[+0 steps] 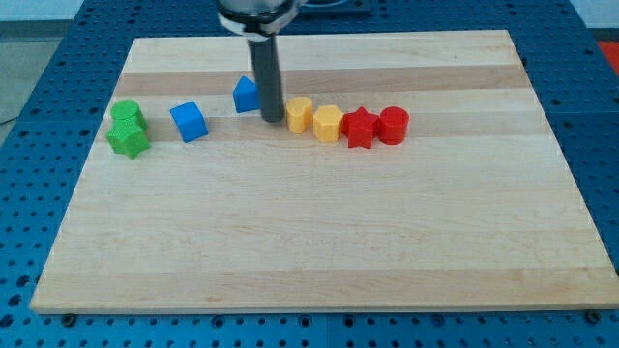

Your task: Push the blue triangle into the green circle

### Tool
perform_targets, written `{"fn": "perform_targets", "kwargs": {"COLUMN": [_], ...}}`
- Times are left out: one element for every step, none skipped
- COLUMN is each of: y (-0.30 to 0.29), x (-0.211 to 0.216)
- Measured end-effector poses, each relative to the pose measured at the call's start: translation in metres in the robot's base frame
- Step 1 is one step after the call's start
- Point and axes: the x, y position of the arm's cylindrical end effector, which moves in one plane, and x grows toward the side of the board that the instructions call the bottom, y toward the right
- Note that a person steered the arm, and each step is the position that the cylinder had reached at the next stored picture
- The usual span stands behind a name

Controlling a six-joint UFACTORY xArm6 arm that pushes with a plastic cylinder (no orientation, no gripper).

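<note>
Blue triangle (247, 94) just left of my tip (273, 120), upper centre of frame.
You see a bare rod with no jaws to open or close, holding nothing; the triangle, partly hidden behind it, lies well right of the green circle (125, 111).

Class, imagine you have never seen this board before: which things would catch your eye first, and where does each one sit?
First the dark rod coming down from the view's top, my tip right beside the blue triangle, on its right. Next, a row of blocks runs rightward from it: two yellow blocks, a red star-like block and a red cylinder. Far left sit the green circle and a green star-like block, with a blue cube between them and the triangle.
</note>
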Motion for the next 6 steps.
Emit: {"fn": "perform_targets", "kwargs": {"y": [0.007,-0.013,-0.069,-0.105,-0.096,-0.095], "x": [-0.028,-0.042,-0.019,-0.001,-0.008,-0.035]}}
